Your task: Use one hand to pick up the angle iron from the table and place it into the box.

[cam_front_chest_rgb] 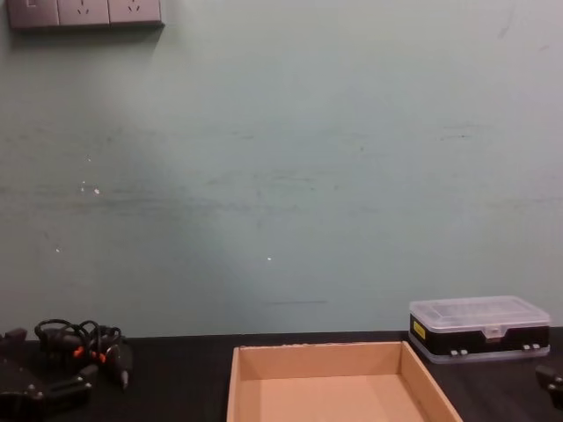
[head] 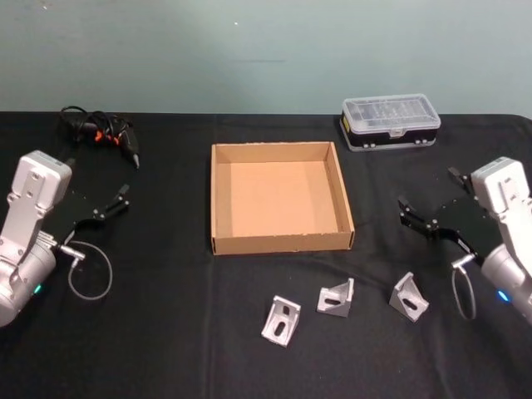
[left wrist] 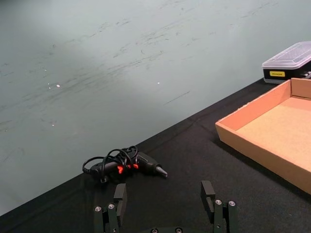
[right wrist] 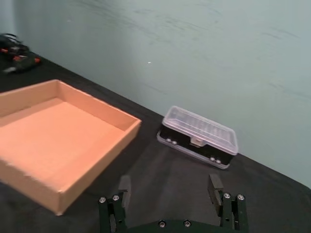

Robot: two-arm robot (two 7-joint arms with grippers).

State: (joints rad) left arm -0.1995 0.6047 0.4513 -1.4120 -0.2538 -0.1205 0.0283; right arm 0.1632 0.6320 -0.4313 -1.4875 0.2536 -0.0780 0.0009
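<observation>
Three silver angle irons lie on the black table (head: 166, 332) in front of the box: one at the left (head: 283, 321), one in the middle (head: 337, 298), one at the right (head: 409, 297). The tan cardboard box (head: 283, 243) sits at the table's centre with nothing in it; its wall also shows in the wrist views (left wrist: 252, 145) (right wrist: 104, 153). My left gripper (head: 112, 204) (left wrist: 164, 194) hovers open at the left, far from the irons. At the right my right gripper (head: 428, 199) (right wrist: 170, 187) is open, above and behind the right-hand iron. Neither holds anything.
A small black case with a clear lid (head: 391, 120) (right wrist: 199, 136) stands behind the box to the right. A black tool with coiled cable and orange marks (head: 104, 133) (left wrist: 126, 165) lies at the back left. A pale green wall rises behind the table.
</observation>
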